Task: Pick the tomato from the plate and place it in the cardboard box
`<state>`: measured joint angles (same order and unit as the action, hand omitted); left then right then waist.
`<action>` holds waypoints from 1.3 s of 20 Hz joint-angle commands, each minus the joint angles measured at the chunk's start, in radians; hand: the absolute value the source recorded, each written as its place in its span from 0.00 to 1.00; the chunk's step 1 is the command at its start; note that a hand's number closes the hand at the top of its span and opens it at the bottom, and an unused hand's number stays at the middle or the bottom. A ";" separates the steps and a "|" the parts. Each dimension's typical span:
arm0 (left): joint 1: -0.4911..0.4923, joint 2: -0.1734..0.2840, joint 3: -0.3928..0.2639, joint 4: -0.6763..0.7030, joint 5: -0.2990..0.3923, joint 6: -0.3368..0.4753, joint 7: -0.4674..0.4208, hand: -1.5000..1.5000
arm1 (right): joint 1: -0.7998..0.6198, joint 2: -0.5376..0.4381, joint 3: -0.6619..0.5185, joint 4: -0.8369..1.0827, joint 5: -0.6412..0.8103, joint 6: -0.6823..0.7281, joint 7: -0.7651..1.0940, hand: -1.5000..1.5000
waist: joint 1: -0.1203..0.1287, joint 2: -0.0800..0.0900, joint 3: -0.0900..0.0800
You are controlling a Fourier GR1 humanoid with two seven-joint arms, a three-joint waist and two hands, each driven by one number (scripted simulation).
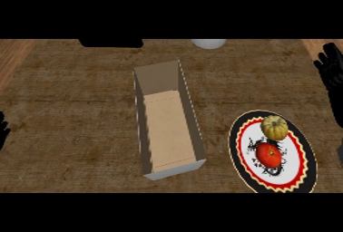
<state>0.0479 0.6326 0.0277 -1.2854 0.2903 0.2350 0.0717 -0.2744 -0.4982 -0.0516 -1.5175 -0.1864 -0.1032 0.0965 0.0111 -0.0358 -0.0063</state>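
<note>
A red tomato [268, 154] lies on a round plate [303, 154] with a black and red patterned rim, at the lower right of the counter. A pale yellow squash-like vegetable [275, 127] sits on the same plate just beyond the tomato. Left of the plate stands a long, open cardboard box [167, 129] with nothing inside. My right hand [331, 65] shows at the right edge, fingers up and relaxed, well above the plate and apart from it. Only a sliver of my left hand [2, 131] shows at the left edge.
A white rounded object [208, 43] sits at the far edge of the counter beyond the box. A dark object [110, 42] lies at the far left. The brown counter [74, 113] has wooden strips at both far corners.
</note>
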 commanded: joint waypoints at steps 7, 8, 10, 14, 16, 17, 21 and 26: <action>-0.058 -0.065 -0.098 -0.143 -0.072 0.002 -0.068 0.50 | 0.147 -0.103 -0.046 0.109 0.341 -0.268 0.009 0.00 | -0.089 0.076 -0.023; -0.055 -0.076 -0.127 -0.160 -0.089 -0.001 -0.067 0.50 | 0.150 -0.048 -0.076 0.103 0.381 -0.396 0.011 1.00 | -0.070 0.048 -0.003; -0.039 -0.118 -0.154 -0.147 -0.102 0.013 -0.090 0.50 | 0.173 0.190 -0.153 0.036 0.298 -0.617 -0.042 0.00 | -0.066 0.033 0.006; -0.068 -0.152 -0.224 -0.263 -0.166 0.069 0.032 0.50 | 0.260 0.344 -0.106 -0.085 0.325 -0.727 -0.187 0.00 | -0.026 0.032 0.007; -0.014 -0.178 -0.224 -0.239 -0.191 0.056 -0.047 0.50 | 0.340 0.317 -0.028 -0.146 0.433 -0.717 -0.107 0.00 | -0.016 0.033 0.006; -0.075 -0.191 -0.242 -0.257 -0.218 0.099 0.026 0.50 | 0.359 0.275 -0.031 -0.091 0.436 -0.665 -0.112 0.00 | -0.019 0.034 0.006; -0.068 -0.170 -0.209 -0.205 -0.184 0.057 -0.014 0.50 | 0.423 0.087 0.033 -0.115 0.603 -0.528 0.168 0.00 | -0.025 0.037 0.000; -0.046 -0.179 -0.228 -0.225 -0.205 0.064 -0.026 0.50 | 0.505 -0.050 0.109 -0.229 0.635 -0.263 0.415 0.00 | -0.019 0.034 -0.001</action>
<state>-0.0053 0.4597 -0.1906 -1.5030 0.0935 0.2992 0.0490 0.1702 -0.4532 0.0005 -1.6955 0.3962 -0.5186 0.3477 -0.0119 -0.0017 -0.0056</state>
